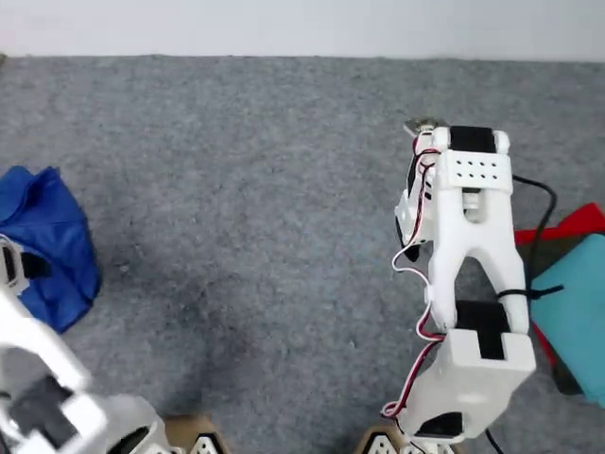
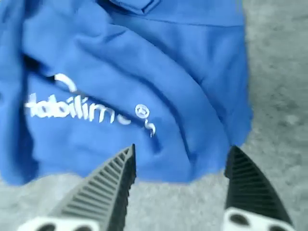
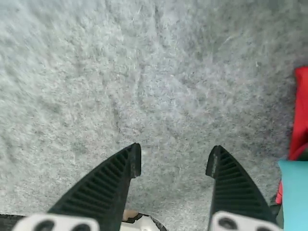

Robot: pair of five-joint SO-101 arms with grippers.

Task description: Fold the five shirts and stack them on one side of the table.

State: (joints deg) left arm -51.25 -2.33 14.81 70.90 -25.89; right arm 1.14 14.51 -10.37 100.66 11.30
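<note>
Blue shirt (image 1: pixel 43 241) sits bunched at the far left of the table (image 1: pixel 265 189), and the left gripper (image 2: pixel 183 154) hangs right over its near edge, jaws spread wide, nothing in them. That's soft, light cloth, crumpled into rolls, so it'll likely sag and drag rather than lift flat. The smart grab looks like a pinch on the loose edge by the fingertips, or a corner, not the thick middle. The felt top may cling to it a bit. On the other side the right gripper (image 3: pixel 176 149) is above bare felt, jaws part open, with a red shirt (image 1: pixel 577 222) and a teal shirt (image 1: pixel 577 312) at the right edge, teal over red. There's a big open stretch mid-table for spreading. How much table lies beyond the blue one I can't tell, so drawing it inward seems safest.
</note>
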